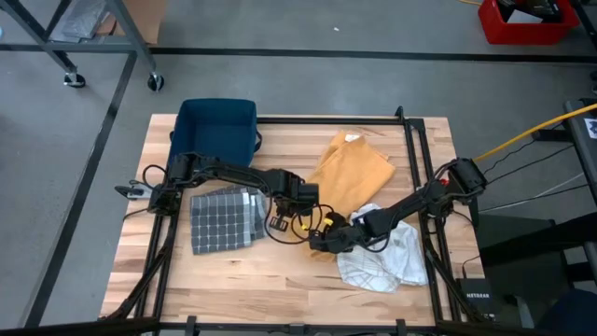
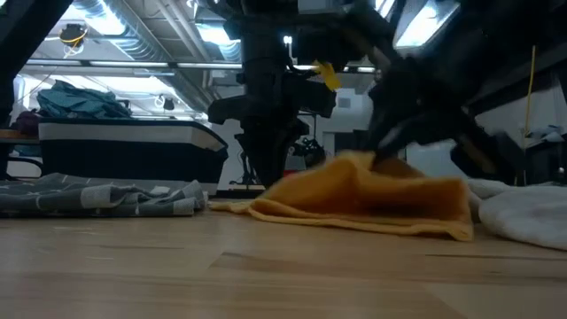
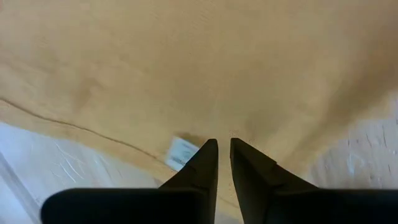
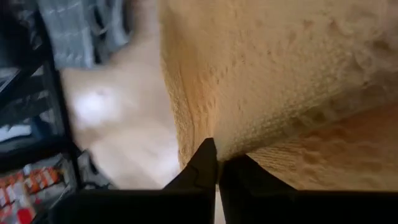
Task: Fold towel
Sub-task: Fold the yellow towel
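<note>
Barely begun, by the look of it — orange towel (image 1: 359,173) lying rumpled near mid-table, one end flat toward the far edge, the near end bunched under both grippers, no clean fold laid yet. Grey checked cloth (image 1: 224,220) already folded flat on the left, blue bin (image 1: 216,129) at the far left corner, white cloth (image 1: 387,261) heaped on the right — none of them touched now. Still to do: lift the near edge, carry it over, lay it square, smooth it. Left gripper (image 3: 223,149) reaching in from the left, low over the towel's near hem beside a small white tag (image 3: 181,153), fingers nearly together with only a thin gap, cloth between them not certain. Right gripper (image 4: 217,160) stretched in from the right, low, fingers pinched tight on a ridge of the towel. Both arms low, wrists almost meeting at the towel's near corner.
</note>
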`<state>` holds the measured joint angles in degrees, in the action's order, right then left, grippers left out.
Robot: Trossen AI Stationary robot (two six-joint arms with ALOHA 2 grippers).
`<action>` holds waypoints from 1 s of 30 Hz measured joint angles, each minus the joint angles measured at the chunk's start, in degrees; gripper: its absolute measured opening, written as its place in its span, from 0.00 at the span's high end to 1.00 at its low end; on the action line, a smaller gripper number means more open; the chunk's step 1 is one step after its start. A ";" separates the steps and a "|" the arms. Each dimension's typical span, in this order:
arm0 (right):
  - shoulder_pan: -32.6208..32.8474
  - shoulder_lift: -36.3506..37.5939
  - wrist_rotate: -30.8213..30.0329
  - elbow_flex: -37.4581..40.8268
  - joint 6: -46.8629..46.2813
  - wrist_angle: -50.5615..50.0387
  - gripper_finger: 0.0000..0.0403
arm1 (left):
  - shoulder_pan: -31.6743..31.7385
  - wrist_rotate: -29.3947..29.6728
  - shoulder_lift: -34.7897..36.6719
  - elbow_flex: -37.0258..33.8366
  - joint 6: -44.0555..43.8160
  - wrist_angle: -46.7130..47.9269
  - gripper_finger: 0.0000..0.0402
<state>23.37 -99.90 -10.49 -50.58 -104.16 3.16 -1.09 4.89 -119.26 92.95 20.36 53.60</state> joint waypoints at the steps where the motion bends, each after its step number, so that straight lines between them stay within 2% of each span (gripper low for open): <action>1: 0.50 0.00 0.03 -0.76 0.17 -0.03 0.98 | 0.04 0.00 0.00 0.00 0.00 0.03 0.92; 7: 3.64 0.07 -1.81 -4.27 0.22 -1.92 0.99 | 0.50 0.02 0.00 0.02 -0.25 0.43 0.94; 19: 11.66 0.13 -0.24 -11.62 -12.79 -28.84 0.99 | 0.49 0.02 0.00 0.00 -0.44 3.07 0.94; 24: 13.60 0.13 0.61 -11.85 -16.51 -33.10 0.99 | 0.42 0.02 0.00 0.00 -0.48 3.06 0.94; 30: 13.78 -1.26 1.34 -11.87 -15.41 -35.30 0.94 | 0.34 0.00 0.00 0.00 -1.11 3.39 0.94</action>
<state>37.15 -101.16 -9.15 -62.46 -119.57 -32.15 -0.75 4.89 -119.26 92.95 19.25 57.00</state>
